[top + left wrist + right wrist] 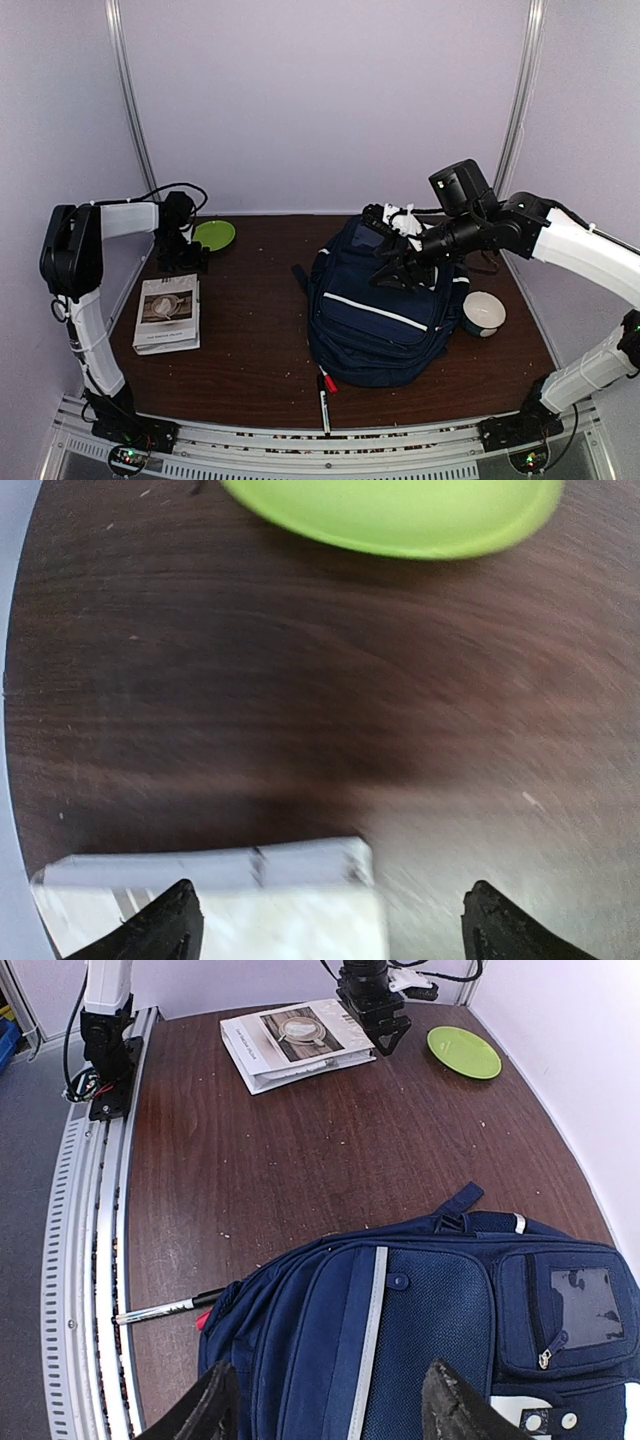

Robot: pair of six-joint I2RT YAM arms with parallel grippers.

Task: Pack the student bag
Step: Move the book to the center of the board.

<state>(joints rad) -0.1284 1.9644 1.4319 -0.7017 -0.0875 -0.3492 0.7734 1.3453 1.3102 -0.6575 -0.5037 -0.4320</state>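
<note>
1. The student bag (385, 315) sits right of centre on the worktop (255, 330). It's the big navy one with white stripes, and its front pockets face up.
2. The right tool (325, 1390) hangs just over the far part of the bag. Its two fingers (205, 1410) are spread wide with only blue fabric showing below the gap, so it's open and not gripping anything. Can't really tell if the tips touch the fabric.
3. The left tool (330, 905) is way over at the far left, also wide open and empty. It's low over the far edge of a white book (230, 905).
4. From above, that book lies flat near the left edge, well apart from the bag.
5. A lime green plate (400, 515) is just beyond the left tool at the far left. It's blurry in the left wrist view.
6. A small bowl (484, 313), white inside, is just beside the bag's right side.
7. A marker pen (324, 402) lies at the near edge of the worktop, pointing near to far. Its far end, with a bit of red beside it, is right up against the bag's near edge.
</note>
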